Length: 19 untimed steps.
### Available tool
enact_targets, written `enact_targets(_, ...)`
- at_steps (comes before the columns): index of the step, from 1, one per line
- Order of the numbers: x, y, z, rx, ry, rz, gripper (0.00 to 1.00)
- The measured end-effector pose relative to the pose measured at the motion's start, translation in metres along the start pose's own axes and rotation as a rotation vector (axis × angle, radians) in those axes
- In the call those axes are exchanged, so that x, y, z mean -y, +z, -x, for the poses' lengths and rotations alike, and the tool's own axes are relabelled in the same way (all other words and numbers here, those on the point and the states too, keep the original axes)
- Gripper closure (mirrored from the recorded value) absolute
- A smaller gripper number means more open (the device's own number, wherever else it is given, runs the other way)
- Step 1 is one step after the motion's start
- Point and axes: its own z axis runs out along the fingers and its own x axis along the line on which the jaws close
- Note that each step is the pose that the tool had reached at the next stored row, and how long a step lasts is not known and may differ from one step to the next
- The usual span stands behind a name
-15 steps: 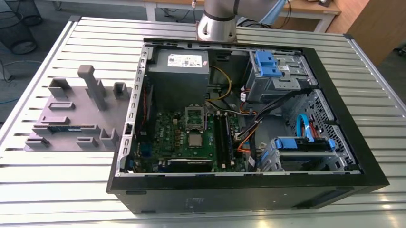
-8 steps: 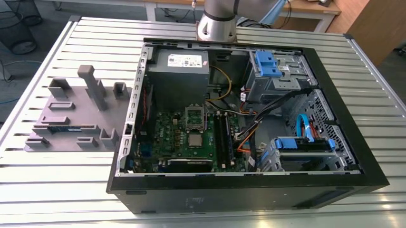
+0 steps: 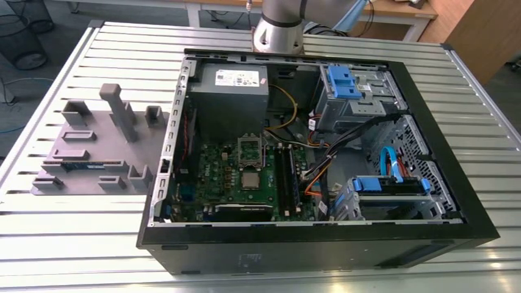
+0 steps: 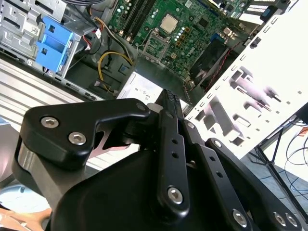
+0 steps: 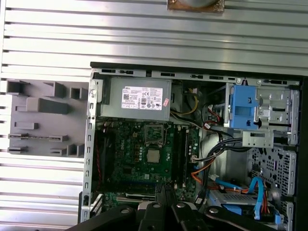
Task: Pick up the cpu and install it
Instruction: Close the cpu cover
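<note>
The cpu point(image 3: 250, 179) is a small silver square lying flat on the green motherboard point(image 3: 216, 177) inside the open computer case. Both wrist views show the cpu point(image 5: 153, 155) point(image 4: 168, 22) from well above. Right beside it stands the flipped-open metal socket frame point(image 3: 251, 148) point(image 5: 154, 134). My gripper point(image 5: 162, 192) hangs high over the case, far from the cpu, with its black fingers pressed together and nothing between them. The second wrist view shows the gripper point(image 4: 168, 98) from behind its linkage.
A grey tray point(image 3: 89, 146) point(image 5: 43, 120) with upright blocks and a dark memory stick point(image 3: 82, 165) lies at the exterior view's left of the case. Inside the case are a power supply point(image 3: 229, 91), blue drive cages point(image 3: 346, 82), cables point(image 3: 326, 171) and memory slots point(image 3: 287, 174). The arm's base point(image 3: 281, 27) stands behind the case.
</note>
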Motion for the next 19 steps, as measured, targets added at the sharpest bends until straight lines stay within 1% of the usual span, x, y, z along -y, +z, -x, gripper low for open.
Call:
enact_targets(15, 0.0001, 0.0054, 0.0000, 0.0000, 0.000, 0.0001, 0.89)
enact_targets(19, 0.0001, 0.0056, 0.0000, 0.0000, 0.000, 0.0000, 0.89)
